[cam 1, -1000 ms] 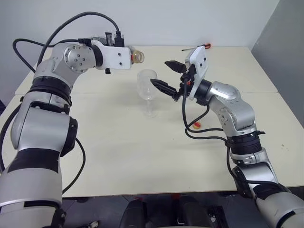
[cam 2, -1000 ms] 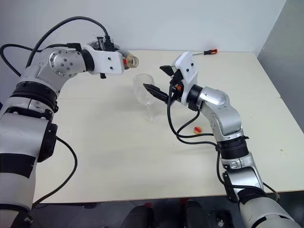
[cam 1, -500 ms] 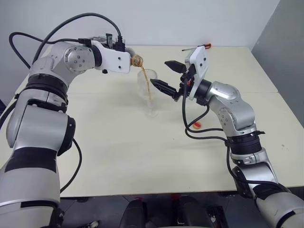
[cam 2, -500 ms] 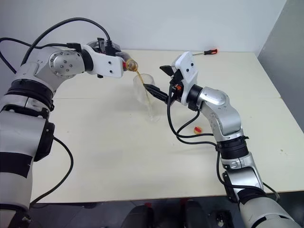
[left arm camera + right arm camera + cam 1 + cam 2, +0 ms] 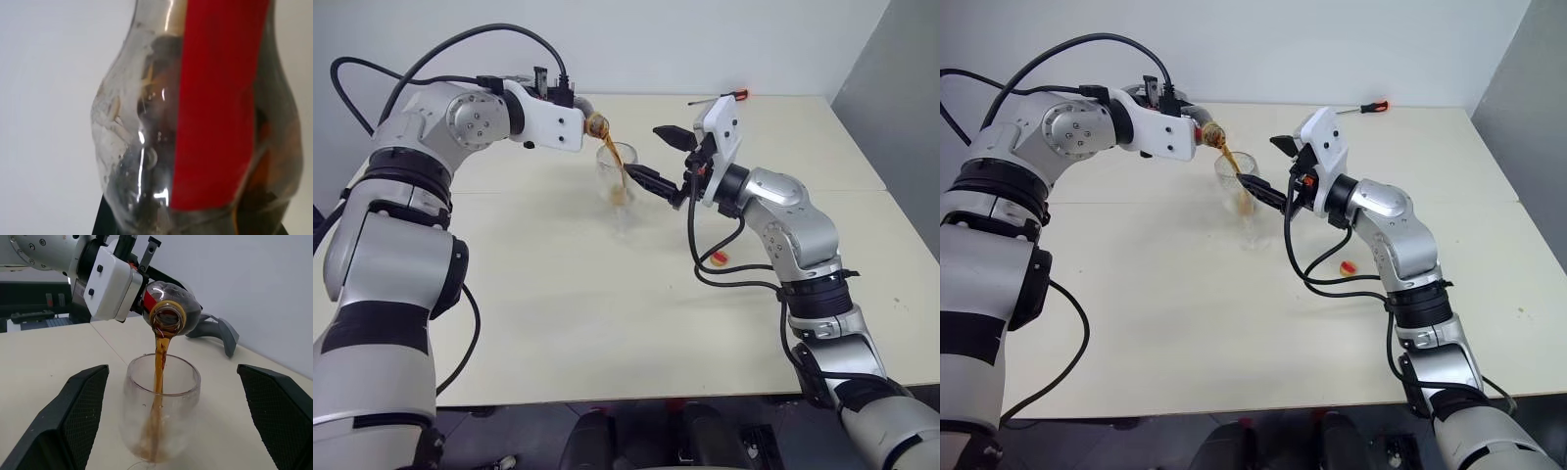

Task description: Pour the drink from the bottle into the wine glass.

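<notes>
The left gripper (image 5: 128, 271) has its fingers closed on the bottle (image 5: 168, 308), holding it tipped with its mouth just above the rim of the wine glass (image 5: 620, 186). A thin stream of the drink (image 5: 159, 372) runs from the mouth into the bowl, where a little has pooled at the bottom. The glass stands upright on the worktop (image 5: 607, 323), toward its far edge. The right gripper (image 5: 658, 157) holds nothing; its 2 fingers are spread wide on either side of the glass bowl, not touching it. A screwdriver (image 5: 720, 96) lies at the far edge, and a small red and yellow object (image 5: 720, 258) lies nearer the right side.
</notes>
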`<action>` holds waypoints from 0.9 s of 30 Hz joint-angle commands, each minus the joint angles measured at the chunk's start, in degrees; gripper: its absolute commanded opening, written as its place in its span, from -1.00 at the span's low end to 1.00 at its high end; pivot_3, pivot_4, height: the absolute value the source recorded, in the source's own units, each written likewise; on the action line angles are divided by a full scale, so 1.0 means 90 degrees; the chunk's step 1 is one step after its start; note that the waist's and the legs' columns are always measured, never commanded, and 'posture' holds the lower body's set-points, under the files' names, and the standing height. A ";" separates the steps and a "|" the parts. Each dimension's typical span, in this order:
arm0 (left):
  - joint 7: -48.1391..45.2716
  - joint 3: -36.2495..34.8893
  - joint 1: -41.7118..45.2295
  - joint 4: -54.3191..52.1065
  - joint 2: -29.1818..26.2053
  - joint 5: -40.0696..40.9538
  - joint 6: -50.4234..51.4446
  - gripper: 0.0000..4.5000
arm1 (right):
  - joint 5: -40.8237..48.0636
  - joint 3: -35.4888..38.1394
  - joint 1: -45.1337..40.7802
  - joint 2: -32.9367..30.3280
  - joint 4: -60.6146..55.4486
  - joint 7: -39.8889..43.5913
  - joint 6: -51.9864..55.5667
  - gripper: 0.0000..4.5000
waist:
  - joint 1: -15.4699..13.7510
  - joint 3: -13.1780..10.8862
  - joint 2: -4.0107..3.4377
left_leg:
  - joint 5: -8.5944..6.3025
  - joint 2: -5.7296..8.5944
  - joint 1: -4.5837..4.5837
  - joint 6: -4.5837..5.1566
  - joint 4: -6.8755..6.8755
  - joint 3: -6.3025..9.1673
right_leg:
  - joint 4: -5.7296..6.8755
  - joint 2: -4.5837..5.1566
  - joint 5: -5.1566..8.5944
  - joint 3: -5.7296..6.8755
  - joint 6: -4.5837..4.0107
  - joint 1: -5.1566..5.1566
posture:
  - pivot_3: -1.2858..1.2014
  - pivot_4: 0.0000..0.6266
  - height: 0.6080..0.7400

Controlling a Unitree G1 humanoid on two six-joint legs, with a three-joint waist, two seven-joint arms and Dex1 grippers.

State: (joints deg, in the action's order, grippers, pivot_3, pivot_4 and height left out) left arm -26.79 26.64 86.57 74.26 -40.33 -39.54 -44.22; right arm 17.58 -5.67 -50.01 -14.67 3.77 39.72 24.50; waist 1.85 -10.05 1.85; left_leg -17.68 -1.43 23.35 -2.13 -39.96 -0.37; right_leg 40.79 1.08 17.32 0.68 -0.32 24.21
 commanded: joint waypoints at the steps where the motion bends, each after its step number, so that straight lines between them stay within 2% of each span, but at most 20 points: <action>1: 0.0149 -0.0060 0.0375 -0.0076 -0.0162 0.0021 -0.0069 -0.58 | 0.0016 0.0063 -0.0175 0.0021 -0.0122 0.0014 -0.0120 1.00 | 0.0000 0.0000 0.0000 | 0.0000 0.0000 0.0000 0.0000 0.0000 0.0000 | 0.0000 0.0000 0.0000 0.0000 0.0000 0.0000 | 0.03 -0.52 1.00; 27: 0.0301 0.0077 0.0505 -0.0048 -0.0274 -0.0212 -0.0153 -0.58 | -0.0091 0.0017 -0.0072 -0.0008 -0.0167 0.0102 -0.0214 1.00 | 0.0002 0.0000 0.0000 | 0.0000 0.0001 0.0000 0.0000 -0.0002 0.0000 | 0.0005 0.0001 0.0000 0.0001 0.0000 0.0001 | 0.03 -0.52 1.00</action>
State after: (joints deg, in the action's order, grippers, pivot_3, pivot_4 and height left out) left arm -25.47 27.78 88.04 74.61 -41.39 -41.47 -45.40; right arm 16.81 -5.78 -50.00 -14.55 3.77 40.37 24.09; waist 1.86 -10.04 1.85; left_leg -17.68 -1.43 23.34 -2.13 -39.98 -0.37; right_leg 40.83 1.08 17.32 0.68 -0.32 24.22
